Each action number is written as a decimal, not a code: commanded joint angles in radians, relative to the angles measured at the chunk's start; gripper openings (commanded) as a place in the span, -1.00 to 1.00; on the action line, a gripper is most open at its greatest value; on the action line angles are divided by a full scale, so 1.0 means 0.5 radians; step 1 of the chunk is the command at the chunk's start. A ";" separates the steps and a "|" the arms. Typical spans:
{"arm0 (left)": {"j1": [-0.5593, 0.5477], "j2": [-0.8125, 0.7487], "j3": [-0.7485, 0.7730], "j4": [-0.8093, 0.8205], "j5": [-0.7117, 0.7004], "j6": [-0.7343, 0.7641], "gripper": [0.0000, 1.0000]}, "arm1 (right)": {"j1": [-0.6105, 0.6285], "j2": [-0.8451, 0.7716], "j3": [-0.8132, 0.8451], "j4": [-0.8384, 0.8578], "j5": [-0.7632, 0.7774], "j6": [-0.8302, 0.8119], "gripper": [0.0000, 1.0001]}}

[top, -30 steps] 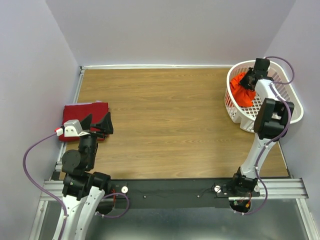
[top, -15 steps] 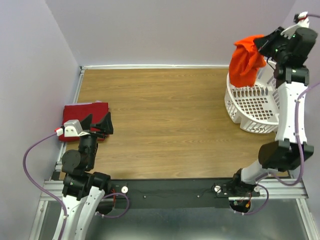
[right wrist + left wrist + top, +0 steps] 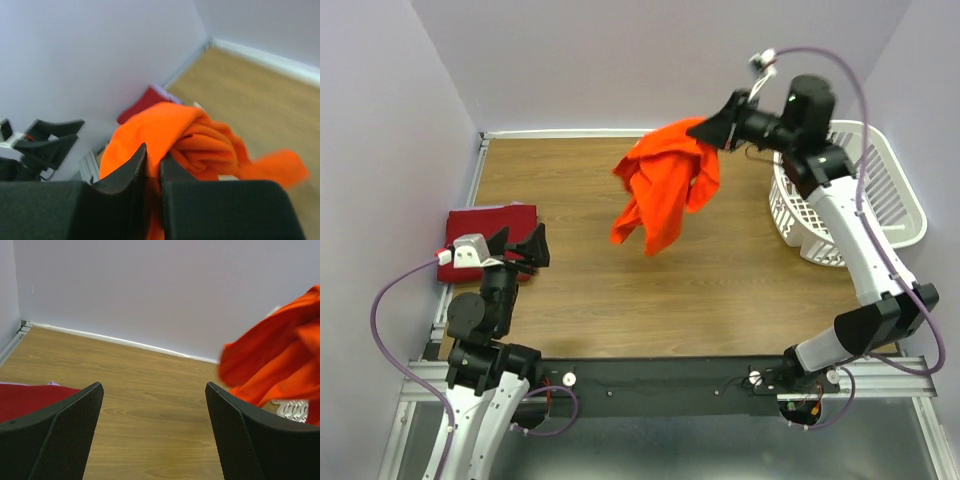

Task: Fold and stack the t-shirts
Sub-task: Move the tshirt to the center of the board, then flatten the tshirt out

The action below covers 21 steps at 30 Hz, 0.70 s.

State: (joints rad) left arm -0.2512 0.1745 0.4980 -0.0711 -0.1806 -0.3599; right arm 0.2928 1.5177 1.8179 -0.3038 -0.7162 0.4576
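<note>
Right gripper (image 3: 708, 130): clamped on the bright orange-red cloth t-shirt (image 3: 660, 195) — hanging above the wooden table (image 3: 600, 290), middle.
Left gripper (image 3: 517, 244): jaws apart, empty — near left.
Dark crimson folded t-shirt (image 3: 490, 222): on the table's left edge.

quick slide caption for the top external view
Right hand holds the orange t-shirt aloft over the table; left hand hovers open by the folded crimson t-shirt.

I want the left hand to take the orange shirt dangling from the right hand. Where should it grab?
Probably the lowest hanging edge of the orange shirt, approached from the side of the left hand. The right hand pinches its bunched top, so the bottom dangles free above the table, clear of the basket.
</note>
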 commanded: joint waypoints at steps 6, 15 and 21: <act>-0.007 0.126 0.001 -0.036 0.088 -0.016 0.80 | 0.043 -0.237 -1.098 -0.174 1.054 -0.173 -0.18; -0.004 0.491 0.032 0.001 0.180 -0.035 0.80 | 0.095 -0.440 -1.647 -0.261 0.905 -0.418 0.20; -0.004 0.746 0.026 0.010 0.315 -0.059 0.79 | 0.414 -0.354 -1.764 -0.245 1.150 -0.464 0.22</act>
State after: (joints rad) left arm -0.2508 0.4992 0.4988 -0.0753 -0.0933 -0.3752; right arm 0.4213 1.3075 0.9562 -0.4221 -0.2134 0.2668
